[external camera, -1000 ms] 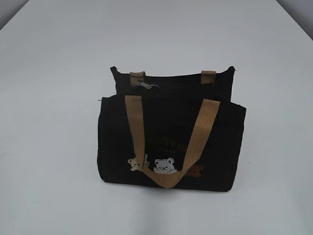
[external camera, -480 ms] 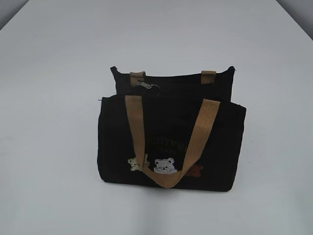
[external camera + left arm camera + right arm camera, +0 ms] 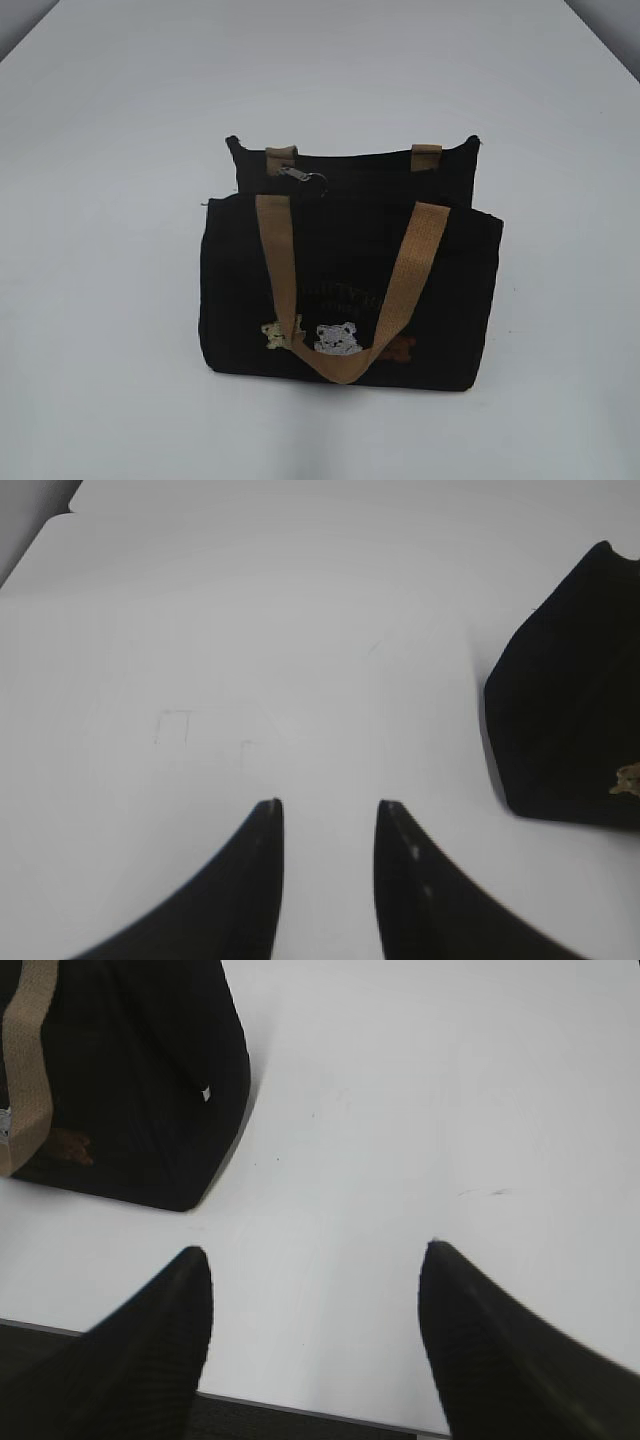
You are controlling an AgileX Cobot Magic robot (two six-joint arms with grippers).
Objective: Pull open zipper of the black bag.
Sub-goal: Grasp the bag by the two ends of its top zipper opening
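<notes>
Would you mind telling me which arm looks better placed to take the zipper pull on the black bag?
Probably left: the pull tab sits toward the left end of the bag; both pincers are open, empty.

My left gripper [image 3: 328, 815]: jaws partly apart, nothing between them. My right gripper [image 3: 315, 1260]: jaws wide apart, nothing between them. Both tips aimed forward and down.

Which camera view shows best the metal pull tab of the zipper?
The exterior view: the pull tab lies in plain sight on the top of the black bag. Both wrist views show only a corner of the bag, no tab.
</notes>
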